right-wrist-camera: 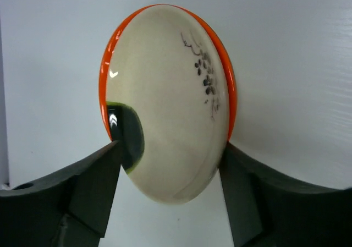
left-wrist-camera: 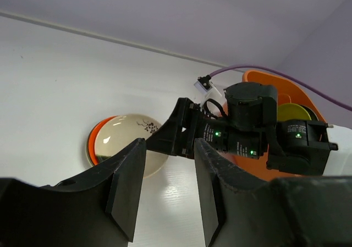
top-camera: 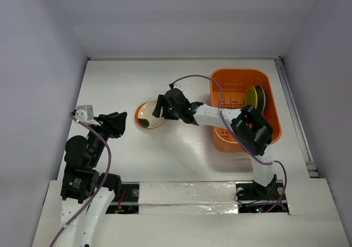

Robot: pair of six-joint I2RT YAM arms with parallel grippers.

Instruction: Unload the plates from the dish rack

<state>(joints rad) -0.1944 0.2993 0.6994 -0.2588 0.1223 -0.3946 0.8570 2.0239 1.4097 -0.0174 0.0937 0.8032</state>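
The orange dish rack (top-camera: 222, 144) on the right of the counter (top-camera: 181, 82) holds two plates on edge at its far end: a yellow-green plate (top-camera: 251, 97) and, just behind it, a dark plate (top-camera: 261, 99). The right arm crosses the rack's near part and hides its floor there. On the counter left of the rack a cream plate (right-wrist-camera: 165, 93) with a small dark floral sprig lies on an orange plate (right-wrist-camera: 103, 71). A dark green patch on its glaze can be made out. The right gripper (top-camera: 158, 108) is spread wide at that plate's edge; contact cannot be judged. The left gripper (left-wrist-camera: 170, 143) is partly apart and holds nothing.
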